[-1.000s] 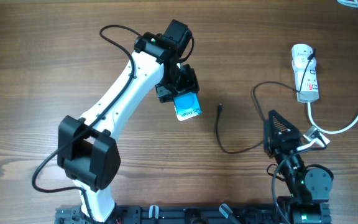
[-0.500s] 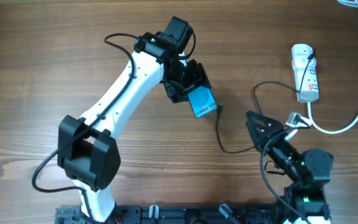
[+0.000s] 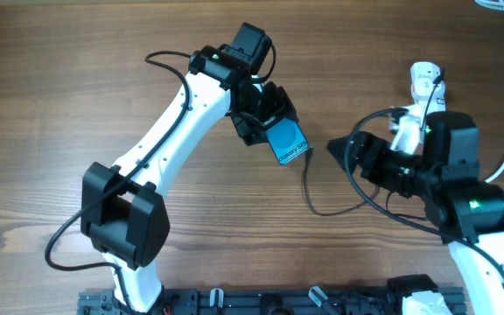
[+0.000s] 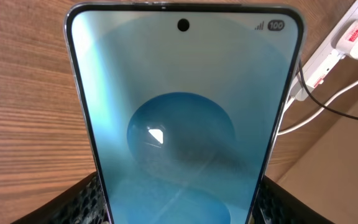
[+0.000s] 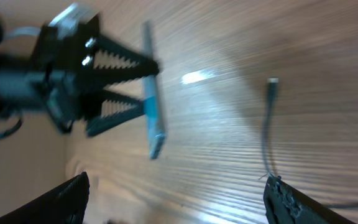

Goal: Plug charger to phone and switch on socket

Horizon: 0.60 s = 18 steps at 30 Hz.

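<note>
Here the charger [image 3: 305, 185] end lies near-to-far on the table [image 3: 77, 70], its tip just beside the phone [image 3: 290, 145], which the left gripper [image 3: 268, 129] clamps tilted. The right gripper [image 3: 338, 149], wide and empty, is the closer one (the tip lies left of it). Its arm [image 3: 449, 166] partly hides the socket [image 3: 423, 77]; the phone port is unseen.

The phone [image 3: 290, 143], a slim flat handset with a lit blue-cyan screen and dark lettering along one edge, is clamped in the left gripper [image 3: 272, 125], lifted off the table and tilted. The charger [image 3: 307, 188], a thin black cable, lies loose on the table, its small plug tip near the phone's free end but apart from it. The socket [image 3: 424, 79], a white strip with red marks, lies well to the right, partly hidden.
</note>
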{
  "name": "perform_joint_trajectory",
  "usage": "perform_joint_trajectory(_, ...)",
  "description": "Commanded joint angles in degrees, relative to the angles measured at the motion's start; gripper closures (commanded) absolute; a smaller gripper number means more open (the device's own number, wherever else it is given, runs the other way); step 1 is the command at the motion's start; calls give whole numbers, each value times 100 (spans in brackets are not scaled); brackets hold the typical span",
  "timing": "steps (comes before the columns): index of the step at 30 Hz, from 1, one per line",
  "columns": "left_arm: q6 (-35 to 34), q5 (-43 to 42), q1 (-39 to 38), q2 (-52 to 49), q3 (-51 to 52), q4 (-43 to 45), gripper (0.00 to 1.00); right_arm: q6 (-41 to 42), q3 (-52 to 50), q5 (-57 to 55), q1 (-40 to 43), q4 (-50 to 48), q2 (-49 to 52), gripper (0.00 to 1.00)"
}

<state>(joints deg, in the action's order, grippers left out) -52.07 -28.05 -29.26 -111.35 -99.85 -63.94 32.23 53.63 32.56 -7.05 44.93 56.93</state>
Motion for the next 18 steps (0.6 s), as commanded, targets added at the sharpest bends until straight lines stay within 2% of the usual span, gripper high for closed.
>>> perform_joint_trajectory(1,-302,-883,28,140,7,229,30,-372,94,479,-348,-59,315,11)
perform_joint_trajectory(4,-684,-1222,28,140,7,271,30,103,96,413,-643,-286,584,11)
perform_joint_trajectory(7,-1029,-1274,72,140,7,297,29,133,94,31,-839,-459,627,11)
perform_joint_trajectory(11,-1134,-1419,251,140,7,332,30,260,94,-299,-966,-485,629,2)
perform_joint_trajectory(15,-1191,-1580,363,140,7,337,30,498,94,-297,-966,-695,629,1)
perform_joint_trajectory(18,-1502,-1777,367,140,7,337,29,551,94,-295,-966,-809,651,1)
